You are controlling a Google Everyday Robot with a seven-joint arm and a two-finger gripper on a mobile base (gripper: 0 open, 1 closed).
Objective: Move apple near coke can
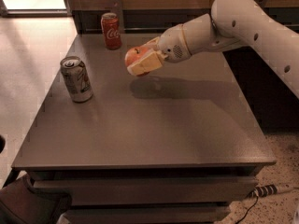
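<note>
The apple [133, 56] sits clamped between the fingers of the gripper [141, 59] - one pale finger on its near side, the other on its far side - and hangs clear of the table [154, 139], with a shadow on the top below. It is near the coke can [111, 30], just right of it. The arm [243, 17] reaches in from the upper right, sloping down leftward. A silver can [76, 79] stands well apart at the left edge.

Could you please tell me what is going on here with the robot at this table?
The robot's gripper is shut on the apple and holds it in the air above the table, not far from the coke can, which stands upright at the table's far edge. A silver can stands apart, closer to the camera. The apple has not yet been set down.
</note>
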